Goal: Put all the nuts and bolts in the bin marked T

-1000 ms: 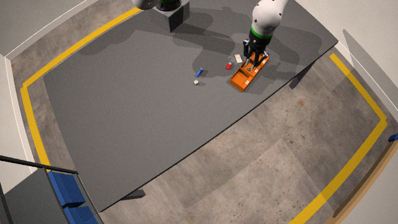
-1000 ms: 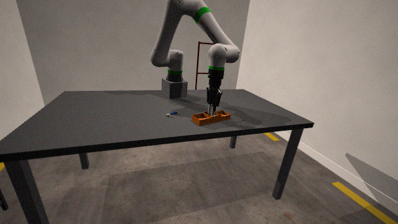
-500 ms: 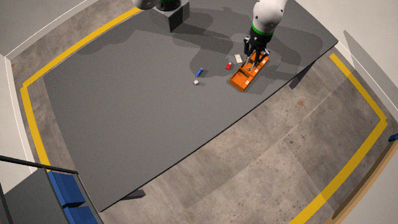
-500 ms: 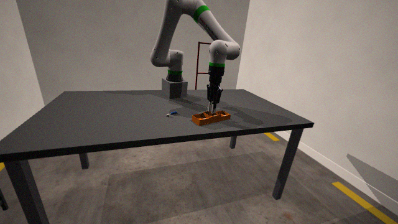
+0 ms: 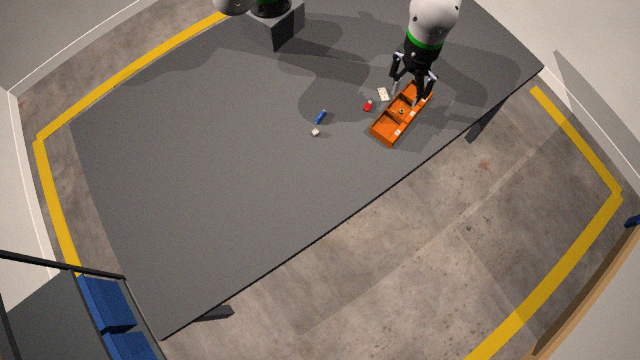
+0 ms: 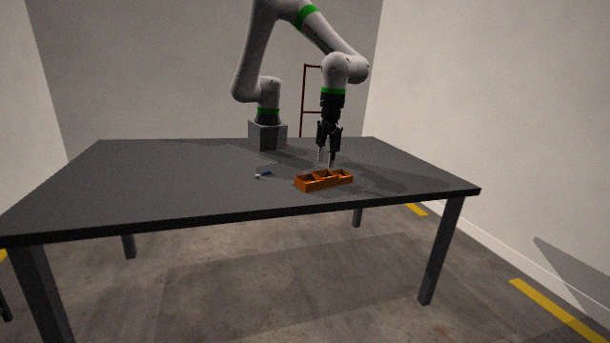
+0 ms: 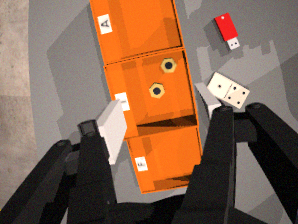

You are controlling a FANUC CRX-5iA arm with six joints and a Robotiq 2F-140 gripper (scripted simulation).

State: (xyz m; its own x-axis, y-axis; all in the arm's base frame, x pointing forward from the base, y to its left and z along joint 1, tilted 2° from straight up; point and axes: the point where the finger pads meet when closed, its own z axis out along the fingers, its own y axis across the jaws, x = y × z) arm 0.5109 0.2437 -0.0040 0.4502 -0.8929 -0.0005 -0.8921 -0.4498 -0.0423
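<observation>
An orange bin tray (image 5: pixel 385 127) (image 6: pixel 315 183) (image 7: pixel 133 23) with three compartments lies on the table near its right edge. Two brass nuts (image 7: pixel 168 66) (image 7: pixel 156 90) lie in its middle compartment; one nut (image 5: pixel 400 110) also shows in the top view. The two end compartments look empty. Small white labels sit on the tray's side, one with the letter A and another too small to read for certain. My gripper (image 5: pixel 406 95) (image 6: pixel 327 159) (image 7: pixel 159 106) hangs just above the tray, over the middle and far compartments. It is open and holds nothing.
A white domino (image 5: pixel 383 93) (image 7: pixel 228 91) and a red USB stick (image 5: pixel 368 105) (image 7: pixel 226 30) lie on the table beside the tray. A blue cylinder (image 5: pixel 320 116) (image 6: pixel 266 172) and a small white die (image 5: pixel 315 132) (image 6: pixel 257 175) lie further left. The arm's base stands at the back.
</observation>
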